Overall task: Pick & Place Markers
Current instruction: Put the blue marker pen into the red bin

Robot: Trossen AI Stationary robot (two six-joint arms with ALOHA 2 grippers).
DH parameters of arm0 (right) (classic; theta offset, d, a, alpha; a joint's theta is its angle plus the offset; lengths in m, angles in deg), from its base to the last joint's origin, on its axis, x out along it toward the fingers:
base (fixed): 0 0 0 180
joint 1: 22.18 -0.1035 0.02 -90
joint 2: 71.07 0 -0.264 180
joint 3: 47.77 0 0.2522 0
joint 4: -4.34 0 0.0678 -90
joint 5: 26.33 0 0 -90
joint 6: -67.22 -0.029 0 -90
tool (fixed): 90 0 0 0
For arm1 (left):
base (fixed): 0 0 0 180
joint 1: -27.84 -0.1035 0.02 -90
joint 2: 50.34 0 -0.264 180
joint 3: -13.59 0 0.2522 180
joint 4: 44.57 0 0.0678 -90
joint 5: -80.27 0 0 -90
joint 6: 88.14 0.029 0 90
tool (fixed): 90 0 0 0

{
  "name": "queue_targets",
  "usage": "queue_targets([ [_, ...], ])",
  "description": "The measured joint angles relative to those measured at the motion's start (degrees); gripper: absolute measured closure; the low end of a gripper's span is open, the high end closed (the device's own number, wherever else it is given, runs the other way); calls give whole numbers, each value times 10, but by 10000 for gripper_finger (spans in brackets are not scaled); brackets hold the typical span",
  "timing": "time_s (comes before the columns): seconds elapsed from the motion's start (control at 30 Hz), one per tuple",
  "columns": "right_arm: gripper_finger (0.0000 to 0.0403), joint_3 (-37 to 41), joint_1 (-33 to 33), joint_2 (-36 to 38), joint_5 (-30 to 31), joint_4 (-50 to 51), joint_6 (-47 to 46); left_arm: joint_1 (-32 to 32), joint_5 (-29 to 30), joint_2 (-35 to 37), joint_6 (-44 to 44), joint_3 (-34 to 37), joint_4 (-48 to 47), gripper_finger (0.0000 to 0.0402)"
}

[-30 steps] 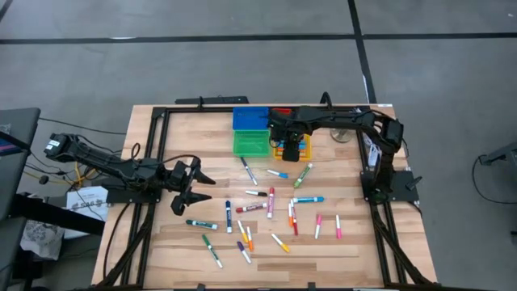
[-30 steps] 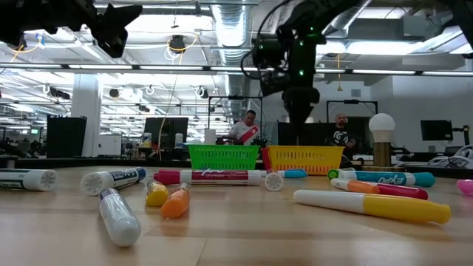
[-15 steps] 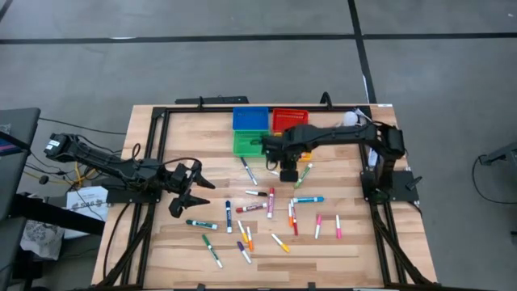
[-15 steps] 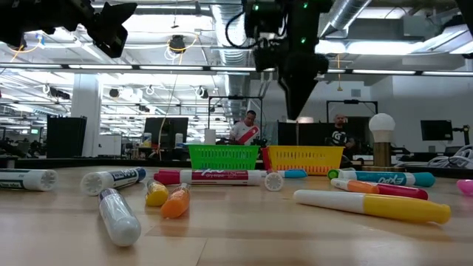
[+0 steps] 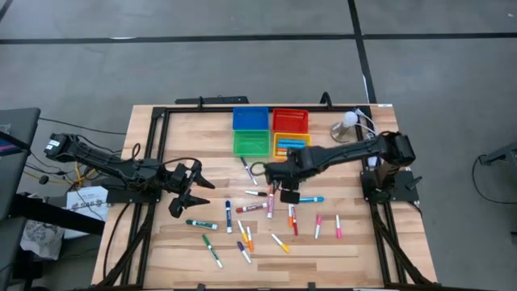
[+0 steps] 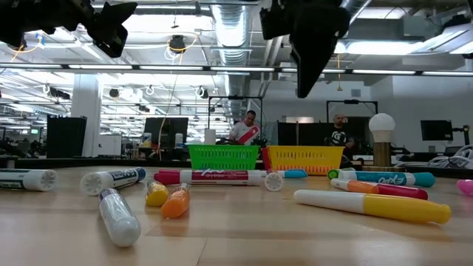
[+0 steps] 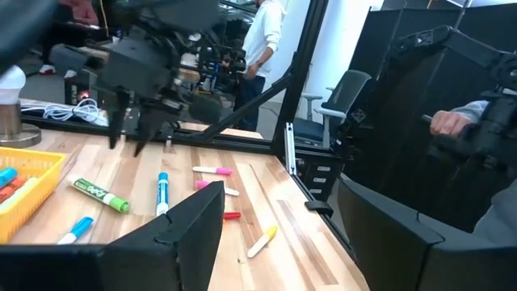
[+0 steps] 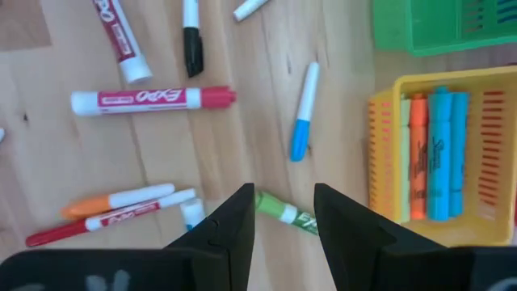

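1. Four bins sit together: blue (image 5: 250, 119), red (image 5: 290, 120), green (image 5: 251, 143), yellow bin (image 5: 284, 145).
2. Markers (image 5: 266, 212) lie scattered near the yellow bin; some lie inside it.
3. Right gripper (image 5: 287, 192) hovers over them, fingers parted, empty.
4. Left gripper (image 5: 192, 192), well apart, gapes empty.

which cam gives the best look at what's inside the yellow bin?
Right wrist view: it looks down into the yellow bin and shows the orange and blue markers lying side by side. High view shows the bin small, contents barely distinguishable. Low view shows only its side wall. Left wrist view catches just a corner.
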Motion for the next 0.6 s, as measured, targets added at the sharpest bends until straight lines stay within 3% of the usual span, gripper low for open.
queue_targets([
  [0.33, 285, 0, -91, 0, 74, 47, -101, 0, 0, 0, 0, 0, 5, 160],
  [0.6, 285, 0, -147, 0, 79, 99, -228, 0, 0, 0, 0, 0, 8, 160],
])
